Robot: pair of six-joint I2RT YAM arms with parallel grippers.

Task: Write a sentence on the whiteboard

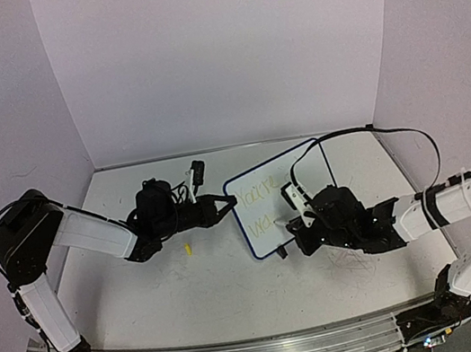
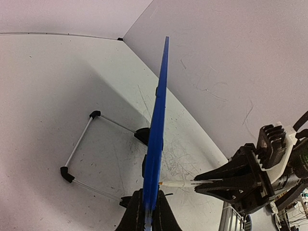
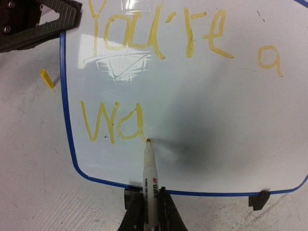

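Observation:
The whiteboard (image 1: pixel 308 172) stands tilted on the table, its blue rim showing in the right wrist view (image 3: pixel 64 96) and edge-on in the left wrist view (image 2: pixel 156 125). The sentence (image 3: pixel 159 36) reads "You're a" and below it "Wa" in yellow; it is faint in the top view (image 1: pixel 262 194). My left gripper (image 1: pixel 226 202) is shut on the board's left edge (image 2: pixel 148 211). My right gripper (image 3: pixel 150 211) is shut on a white marker (image 3: pixel 150 175), whose tip touches the board just after the "a". The marker also shows in the left wrist view (image 2: pixel 180 184).
A small yellow marker cap (image 1: pixel 188 249) lies on the table left of the board (image 3: pixel 46 78). The board's wire stand (image 2: pixel 79 154) and black feet (image 3: pixel 260 199) rest on the table.

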